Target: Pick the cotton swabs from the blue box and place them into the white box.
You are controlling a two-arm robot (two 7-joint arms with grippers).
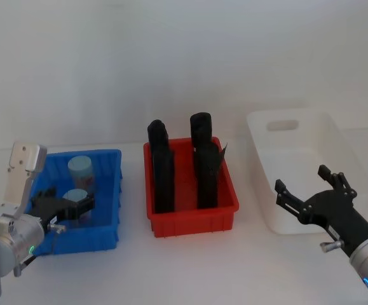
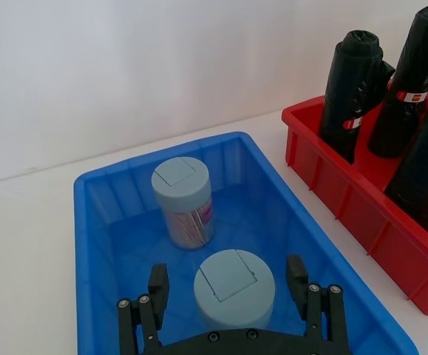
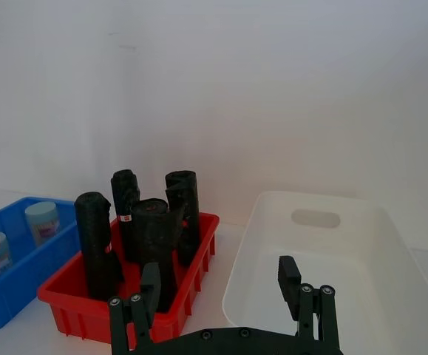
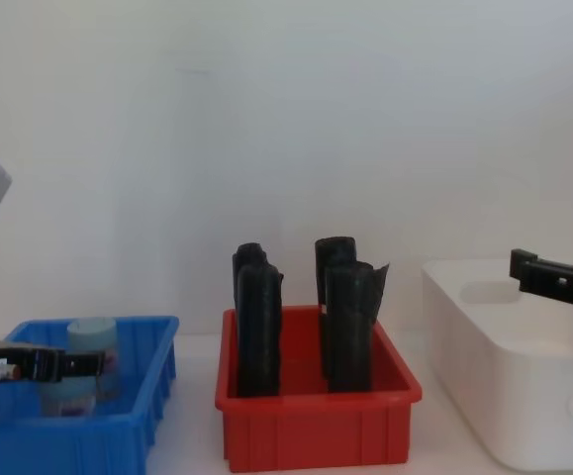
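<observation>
Nothing is transferred yet: both cotton swab jars (image 2: 183, 200) stand in the blue box (image 2: 95, 222), and the white box (image 3: 332, 281) looks empty. The left tool (image 2: 227, 275) straddles the nearer jar (image 2: 233, 288), spread wide and not gripping. The right tool (image 1: 301, 179) hangs spread wide by the white box.

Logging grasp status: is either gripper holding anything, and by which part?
Nothing is held. The left gripper straddles the nearer jar in the blue box, fingers open with gaps showing. The right gripper is open, empty, by the white box.
</observation>
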